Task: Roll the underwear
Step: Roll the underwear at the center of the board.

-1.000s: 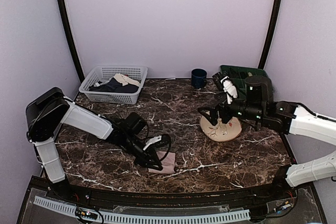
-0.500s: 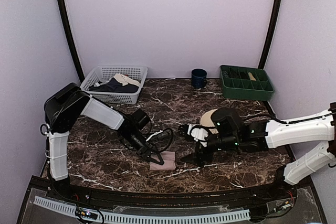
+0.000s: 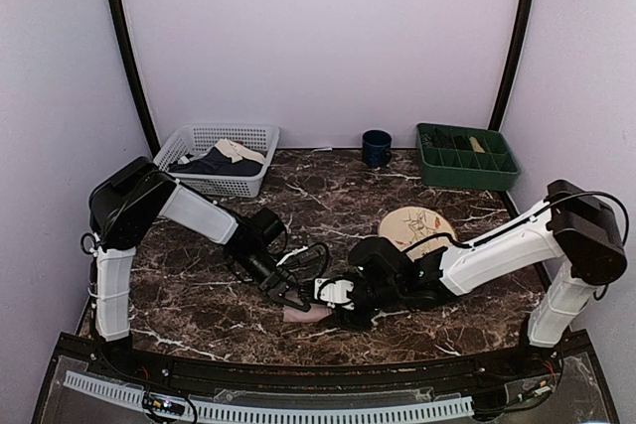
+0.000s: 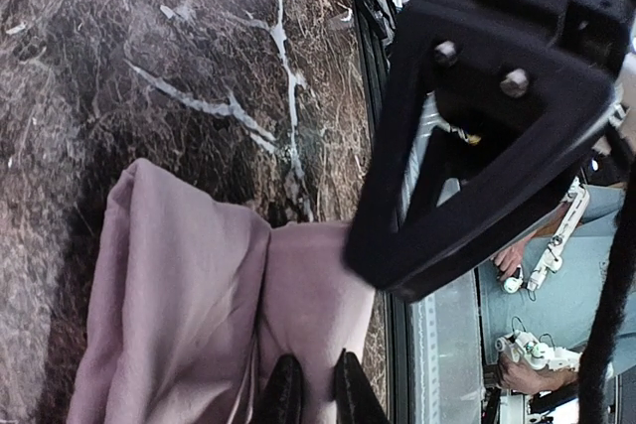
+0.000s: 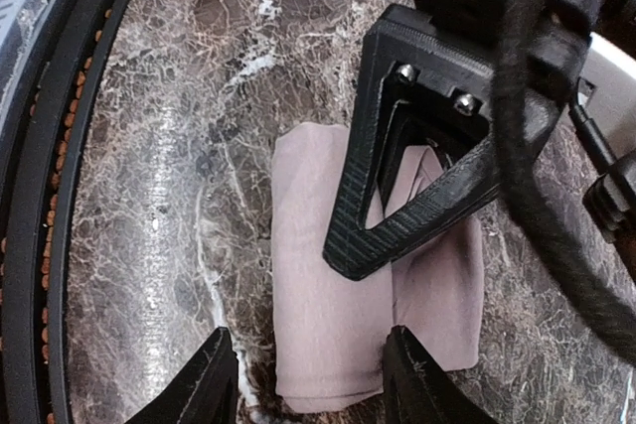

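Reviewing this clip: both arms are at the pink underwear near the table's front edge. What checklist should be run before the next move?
1. The underwear folded compactly and lying on the table: ok.
2. Left claw holding the fabric: ok, its fingers pinch at the fold.
3. Right claw open and straddling one end of the fold: ok.
4. Room between the two claws: not ok, the left one lies over the fabric just ahead of the right one's fingers.
5. Waistband tucked inside: cannot tell, only pink cloth shows.
6. Plate out of the way: ok, it sits apart, behind the right arm.
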{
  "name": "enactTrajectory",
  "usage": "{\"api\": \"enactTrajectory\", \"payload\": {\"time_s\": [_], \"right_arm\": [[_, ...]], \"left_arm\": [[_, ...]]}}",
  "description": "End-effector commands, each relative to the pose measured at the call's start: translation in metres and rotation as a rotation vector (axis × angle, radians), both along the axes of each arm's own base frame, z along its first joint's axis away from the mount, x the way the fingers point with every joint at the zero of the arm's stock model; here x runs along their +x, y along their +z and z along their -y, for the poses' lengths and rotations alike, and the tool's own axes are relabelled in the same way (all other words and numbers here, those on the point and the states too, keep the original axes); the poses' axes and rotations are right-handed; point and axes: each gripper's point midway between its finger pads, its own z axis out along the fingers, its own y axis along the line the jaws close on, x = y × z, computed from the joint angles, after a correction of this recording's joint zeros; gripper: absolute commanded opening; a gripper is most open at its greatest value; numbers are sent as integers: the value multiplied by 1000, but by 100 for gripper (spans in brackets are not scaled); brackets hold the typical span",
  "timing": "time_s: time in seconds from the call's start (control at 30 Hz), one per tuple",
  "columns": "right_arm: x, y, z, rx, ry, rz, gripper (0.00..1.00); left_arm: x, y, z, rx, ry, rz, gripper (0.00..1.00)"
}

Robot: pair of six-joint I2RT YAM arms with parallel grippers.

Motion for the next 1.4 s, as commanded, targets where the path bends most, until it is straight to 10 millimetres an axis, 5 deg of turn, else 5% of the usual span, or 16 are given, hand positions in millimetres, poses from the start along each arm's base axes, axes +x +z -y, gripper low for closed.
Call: {"api": "enactTrajectory", "payload": {"time_s": [0.0,0.33,0.47,0.6,0.73,0.87,1.03,1.2,1.23,1.37], "right_arm": [[6,-1,-17,30,4,71,48],[6,-36,-15,-68,-1,79,41],[4,-41,-10,-103,10,73,19],[-5,-38,-4,-113,14,16,0],[-19,-40,2,-143,10,-119,0],[-28,-38,7,-169,-19,-262,0],[-32,-32,11,-224,-73,-435,0],[-31,-32,15,-307,-127,-637,0],[-31,-30,14,-308,-129,-677,0],[-28,-26,12,-300,-143,-826,0]], "left_arm": [[2,-26,-10,110,21,0,3],[1,-29,-11,109,18,-5,4],[3,-27,-10,108,17,3,7],[15,-13,-12,101,50,53,26],[42,15,-25,86,153,172,41],[85,52,-59,102,338,354,53],[123,96,-100,179,561,692,80],[140,158,-136,159,792,989,88],[139,173,-141,142,832,1026,97],[133,210,-156,94,926,1104,99]]}}
